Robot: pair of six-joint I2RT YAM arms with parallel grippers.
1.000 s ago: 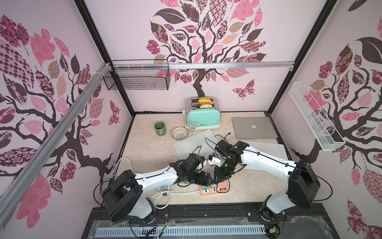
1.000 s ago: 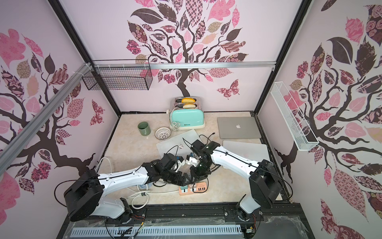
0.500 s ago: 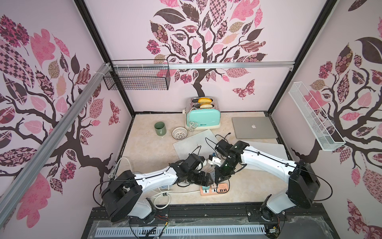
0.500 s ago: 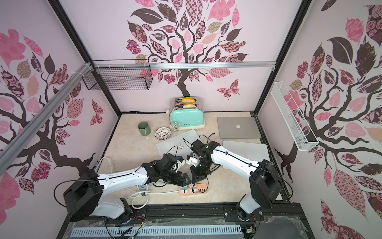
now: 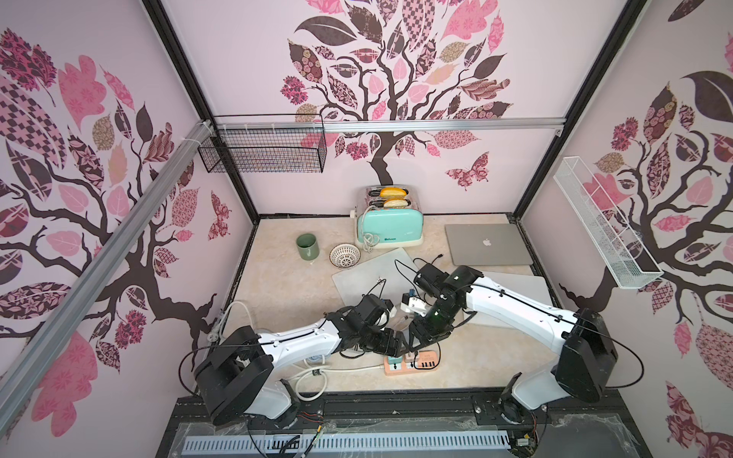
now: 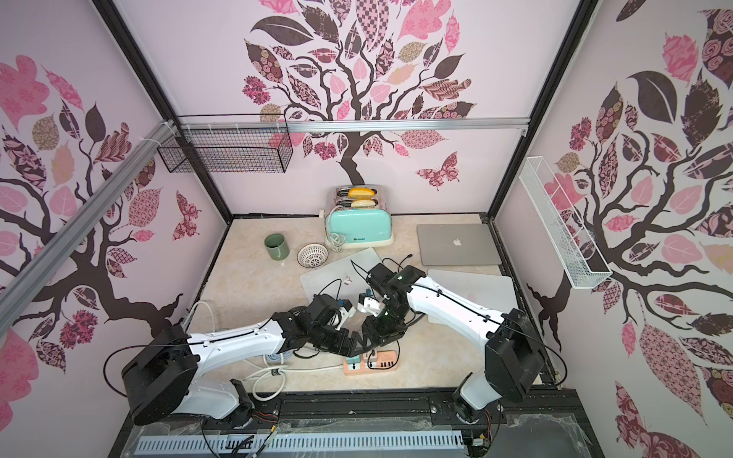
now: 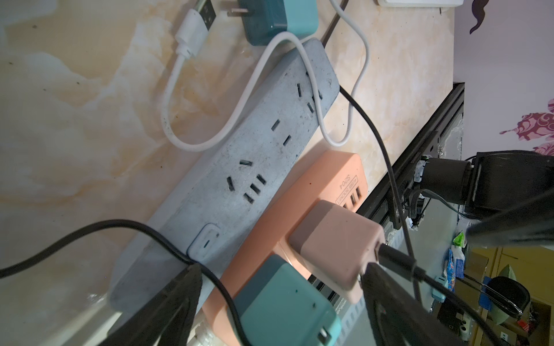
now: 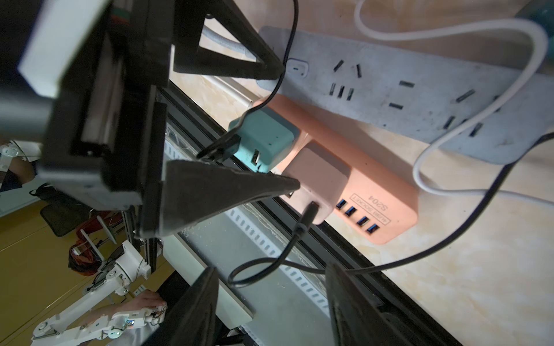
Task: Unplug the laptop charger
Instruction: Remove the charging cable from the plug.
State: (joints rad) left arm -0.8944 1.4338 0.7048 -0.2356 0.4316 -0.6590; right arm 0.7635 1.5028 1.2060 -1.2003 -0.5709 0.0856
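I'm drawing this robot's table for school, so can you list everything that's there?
toaster: one, mint green, back, bread in both slots
mug: one, green, left of toaster
bowl: one, white patterned, beside mug
laptop: one, silver, closed, back right
flat slabs: two, grey, by the arms; maybe laptops
power strips: two, front edge: orange strip, grey strip
chargers: three: teal charger and pink charger plugged into orange strip; loose teal charger unplugged
cables: one white USB, over grey strip; black ones in the plugged chargers
wire baskets: two: black basket back wall, white basket right wall
pincers: two, black, open: left pincer around plugged chargers, right pincer beside them
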